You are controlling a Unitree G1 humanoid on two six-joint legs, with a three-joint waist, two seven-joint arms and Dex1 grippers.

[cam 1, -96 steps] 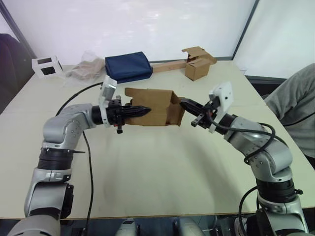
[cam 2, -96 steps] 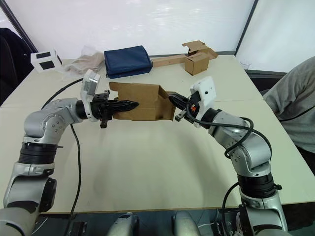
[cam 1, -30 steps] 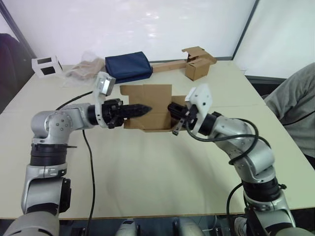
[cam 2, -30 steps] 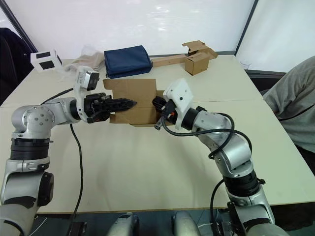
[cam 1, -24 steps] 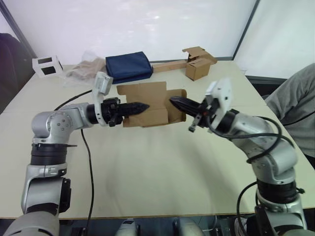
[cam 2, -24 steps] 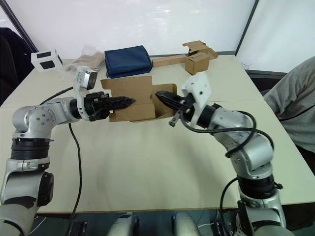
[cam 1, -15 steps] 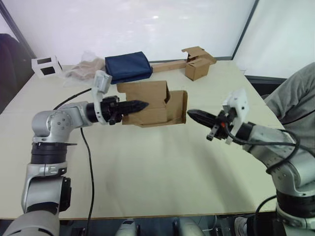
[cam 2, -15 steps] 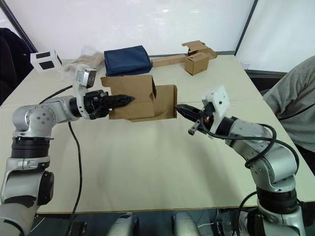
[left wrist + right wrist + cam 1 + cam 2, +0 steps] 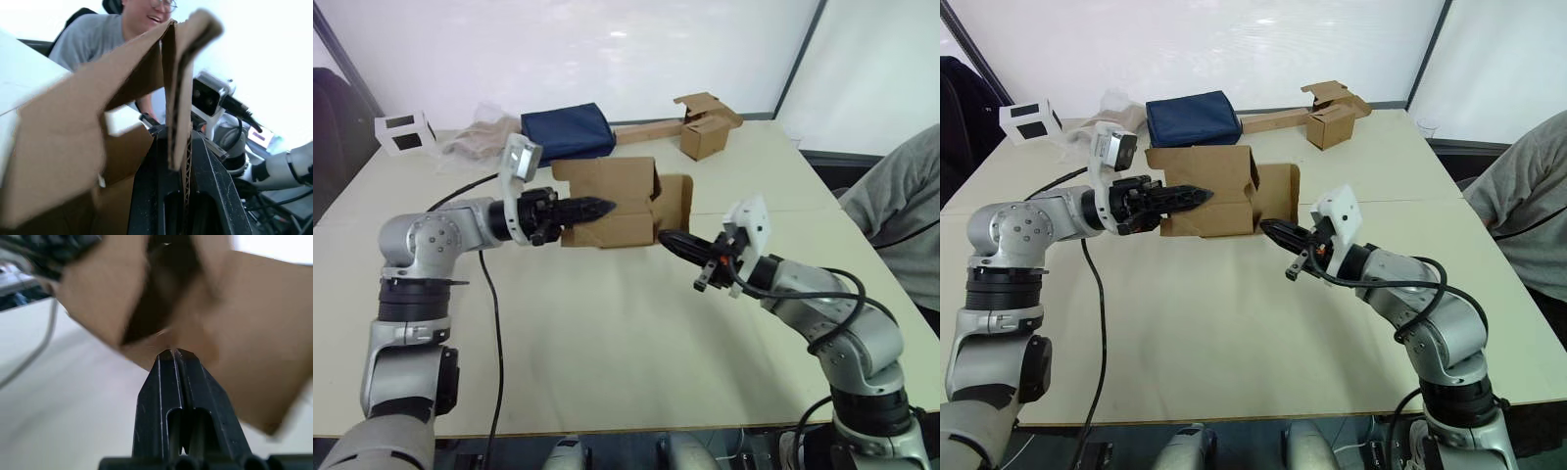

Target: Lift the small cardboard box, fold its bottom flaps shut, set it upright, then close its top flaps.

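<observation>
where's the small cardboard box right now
In the head views the small cardboard box is held above the table, left of centre, clamped by the left gripper; the shut right gripper points at its open end from just below.

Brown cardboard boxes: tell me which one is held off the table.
The small cardboard box, clamped in the left claw. The other brown box sits on the table's far side beside a cardboard strip.

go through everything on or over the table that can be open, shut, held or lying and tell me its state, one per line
Box: held off the table, on its side, end flaps open.
Left pincer: shut on a box wall.
Right pincer: shut, empty, tip at the lower edge of the box's open end.
Second box: resting on the table, top flaps open.
Blue bag: lying flat on the table.
</observation>
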